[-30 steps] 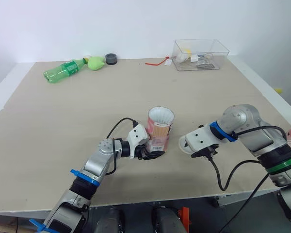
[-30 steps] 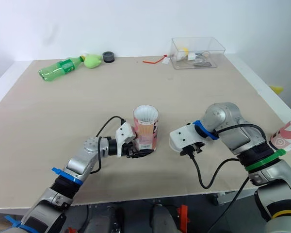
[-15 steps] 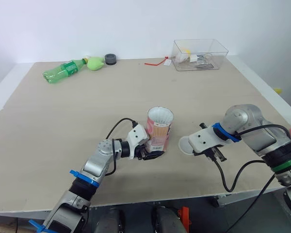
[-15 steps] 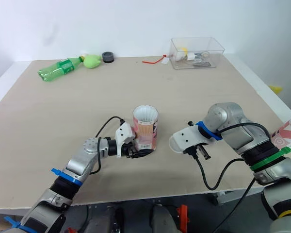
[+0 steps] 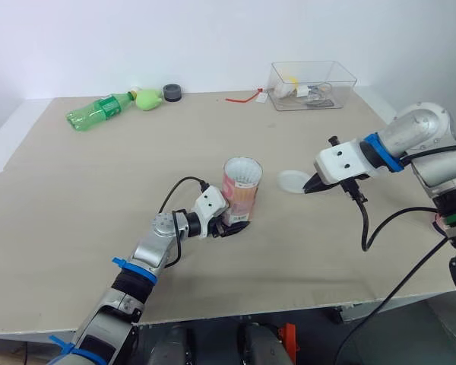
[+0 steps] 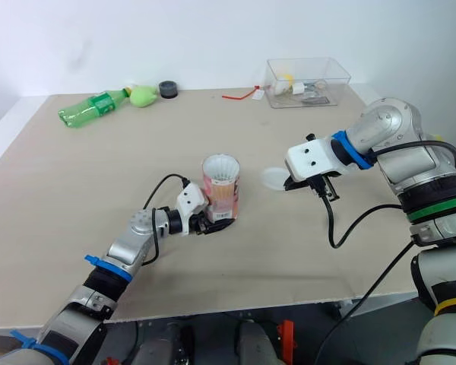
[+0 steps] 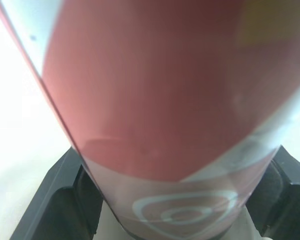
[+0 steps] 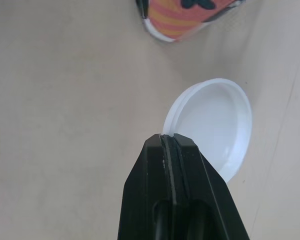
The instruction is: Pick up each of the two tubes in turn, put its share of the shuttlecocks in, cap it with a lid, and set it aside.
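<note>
Near the middle of the counter [image 5: 76,198], the left fingers [image 7: 60,200] clamp the pink tube [image 5: 239,190] at its base; toward the right edge, the right fingers [image 8: 175,190] pinch the white lid [image 8: 215,130] by its rim.

Right claw [image 5: 309,186], pinching lid [image 5: 292,181] by its rim, now sits farther back. Tube [image 5: 241,192] and left claw [image 5: 229,226] shift slightly left.

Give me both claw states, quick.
Left claw: closed on the pink cardboard tube.
Right claw: closed, pinching the rim of the round white plastic lid.
</note>
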Available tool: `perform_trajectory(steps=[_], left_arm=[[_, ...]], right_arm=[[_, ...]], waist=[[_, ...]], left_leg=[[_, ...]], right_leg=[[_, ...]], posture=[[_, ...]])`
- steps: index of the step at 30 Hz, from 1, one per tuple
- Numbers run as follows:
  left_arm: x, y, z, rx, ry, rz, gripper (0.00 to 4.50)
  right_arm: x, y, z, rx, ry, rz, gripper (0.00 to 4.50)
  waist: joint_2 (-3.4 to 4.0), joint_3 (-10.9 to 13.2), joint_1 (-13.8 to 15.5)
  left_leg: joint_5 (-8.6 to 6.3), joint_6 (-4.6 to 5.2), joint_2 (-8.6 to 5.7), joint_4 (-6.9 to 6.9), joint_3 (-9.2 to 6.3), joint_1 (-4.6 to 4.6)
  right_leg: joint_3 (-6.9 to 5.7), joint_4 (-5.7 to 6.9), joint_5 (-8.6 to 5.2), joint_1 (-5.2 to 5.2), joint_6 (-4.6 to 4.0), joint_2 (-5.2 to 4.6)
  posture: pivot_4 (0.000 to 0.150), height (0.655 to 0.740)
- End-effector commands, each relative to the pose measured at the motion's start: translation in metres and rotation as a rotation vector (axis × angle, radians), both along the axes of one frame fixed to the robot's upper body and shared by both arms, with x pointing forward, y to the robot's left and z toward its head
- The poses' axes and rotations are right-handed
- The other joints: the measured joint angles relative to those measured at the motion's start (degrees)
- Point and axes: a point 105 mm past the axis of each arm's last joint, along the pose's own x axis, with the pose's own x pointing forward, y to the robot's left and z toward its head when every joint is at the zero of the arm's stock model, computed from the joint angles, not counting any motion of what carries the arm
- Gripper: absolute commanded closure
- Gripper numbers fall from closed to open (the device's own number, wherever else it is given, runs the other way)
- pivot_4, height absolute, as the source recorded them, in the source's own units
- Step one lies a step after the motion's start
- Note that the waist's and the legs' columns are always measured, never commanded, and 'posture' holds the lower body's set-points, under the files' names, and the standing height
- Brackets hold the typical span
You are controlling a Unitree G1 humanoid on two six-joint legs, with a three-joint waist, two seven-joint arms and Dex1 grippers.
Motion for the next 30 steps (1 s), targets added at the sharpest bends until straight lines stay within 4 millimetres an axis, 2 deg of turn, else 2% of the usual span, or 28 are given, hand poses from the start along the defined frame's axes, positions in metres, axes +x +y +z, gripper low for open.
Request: perform_trajectory(steps=[1, 7, 14, 19, 30], left_arm=[[0.009, 0.004, 0.002, 0.005, -0.025, 0.037, 1.35], [0.012, 0.002, -0.002, 0.021, -0.018, 0.035, 1.35], [0.008, -0.008, 0.000, 0.001, 0.006, -0.010, 1.35], [0.002, -0.014, -0.003, -0.002, 0.031, -0.050, 1.35], [-0.002, -0.015, -0.005, 0.009, 0.041, -0.065, 1.35]], right_arm=[[-0.001, 0.005, 0.032, 0.016, -0.081, 0.056, 4.45], [-0.001, 0.009, 0.060, 0.020, -0.171, 0.089, 4.45], [-0.020, 0.048, 0.077, 0.070, -0.208, 0.265, 4.45], [-0.027, 0.067, 0.075, 0.062, -0.210, 0.371, 4.45], [-0.030, 0.082, 0.064, 0.042, -0.166, 0.464, 4.45]], waist=[[0.00, 0.0, 0.0], [0.00, 0.0, 0.1], [0.01, 0.0, 0.1], [0.01, 0.0, 0.1], [0.00, 0.0, 0.2]], left_leg=[[0.00, 0.00, 0.00, 0.00, 0.00, 0.00], [-0.01, 0.00, 0.02, -0.02, 0.00, 0.00], [-0.01, 0.00, 0.04, -0.02, 0.00, 0.01], [-0.01, -0.01, 0.03, -0.02, 0.01, -0.01], [-0.09, -0.02, 0.00, -0.02, -0.01, -0.04]], right_leg=[[-0.01, 0.00, 0.13, 0.00, -0.22, 0.00], [-0.03, 0.00, 0.12, 0.00, -0.25, 0.00], [-0.05, 0.00, 0.13, 0.00, -0.25, -0.02], [-0.06, 0.00, 0.13, 0.00, -0.25, -0.03], [-0.12, -0.01, 0.08, -0.01, -0.32, -0.20]], posture=[[0.150, 0.7400], [0.150, 0.7400], [0.150, 0.7400], [0.150, 0.7400], [0.150, 0.7400]])
